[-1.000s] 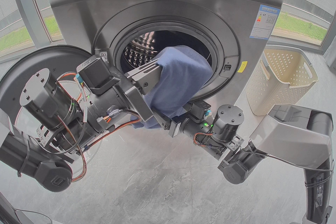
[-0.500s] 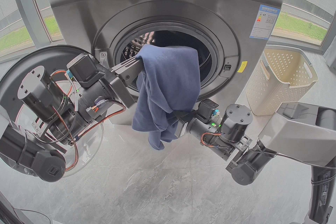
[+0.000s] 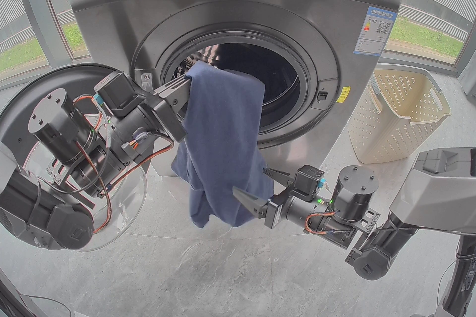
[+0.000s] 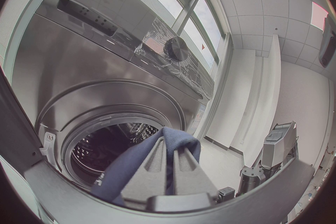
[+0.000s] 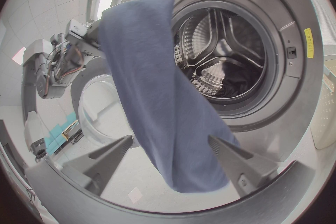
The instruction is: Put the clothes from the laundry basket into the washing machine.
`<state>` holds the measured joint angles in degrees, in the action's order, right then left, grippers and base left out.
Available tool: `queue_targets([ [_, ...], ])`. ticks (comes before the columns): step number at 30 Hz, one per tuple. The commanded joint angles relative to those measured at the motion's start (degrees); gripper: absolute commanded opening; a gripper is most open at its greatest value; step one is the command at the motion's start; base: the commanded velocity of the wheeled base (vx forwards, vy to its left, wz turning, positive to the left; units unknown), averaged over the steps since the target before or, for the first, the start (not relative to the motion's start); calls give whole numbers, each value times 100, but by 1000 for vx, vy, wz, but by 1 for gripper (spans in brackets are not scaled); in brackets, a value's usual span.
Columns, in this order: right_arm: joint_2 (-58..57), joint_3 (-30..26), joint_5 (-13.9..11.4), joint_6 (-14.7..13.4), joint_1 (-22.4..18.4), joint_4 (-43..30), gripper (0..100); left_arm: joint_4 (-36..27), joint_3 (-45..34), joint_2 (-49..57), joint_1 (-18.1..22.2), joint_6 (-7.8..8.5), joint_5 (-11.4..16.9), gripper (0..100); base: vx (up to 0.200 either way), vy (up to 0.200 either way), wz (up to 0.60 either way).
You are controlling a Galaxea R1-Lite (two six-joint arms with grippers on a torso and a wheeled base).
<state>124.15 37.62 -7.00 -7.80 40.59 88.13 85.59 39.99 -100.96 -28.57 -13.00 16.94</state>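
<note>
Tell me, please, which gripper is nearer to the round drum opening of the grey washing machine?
Left. The left gripper, shut on the blue garment, is at the round drum opening's rim; the right gripper, open, sits lower, by the garment's hanging end.

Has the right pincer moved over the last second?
Yes. The right pincer has moved back from the washing machine, releasing the blue garment.

Probably a laundry corner: a front-loading washing machine (image 3: 124, 30), a laundry basket (image 3: 391, 134) beside it, grey tiled floor (image 3: 223, 268), tall windows (image 3: 20, 53).
</note>
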Motion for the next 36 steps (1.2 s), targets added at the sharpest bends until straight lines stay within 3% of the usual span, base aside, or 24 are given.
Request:
queue_targets([
  [1,-40,-35,-109,59,150,12,100,2,53,-38,-87,-1,-25,0,0,0,0],
  [8,408,923,-109,174,291,-147,100,2,18,-38,-236,-1,-60,0,0,0,0],
  [9,602,1336,-100,235,353,-358,100,2,36,-46,-298,-1,-148,0,0,0,0],
  [13,1015,2021,-91,244,361,-445,100,2,36,-46,-324,-1,-174,0,0,0,0],
  [15,1358,2619,-82,253,274,-604,100,19,44,-38,-324,-1,-183,0,0,0,0],
  [22,1762,3471,304,262,-25,-700,100,19,53,24,-315,-10,-174,0,0,0,0],
  [23,1762,3471,304,262,-25,-700,0,19,53,24,-315,-10,-174,0,0,0,0],
  [27,1665,3515,445,226,-52,-683,0,19,44,-2,-280,-19,-183,0,0,0,0],
  [31,1340,3208,498,209,-157,-639,0,28,53,6,-219,-28,-209,0,0,0,0],
  [36,821,2830,498,191,-394,-621,0,2,-105,-38,238,-1,-306,0,0,0,0],
])
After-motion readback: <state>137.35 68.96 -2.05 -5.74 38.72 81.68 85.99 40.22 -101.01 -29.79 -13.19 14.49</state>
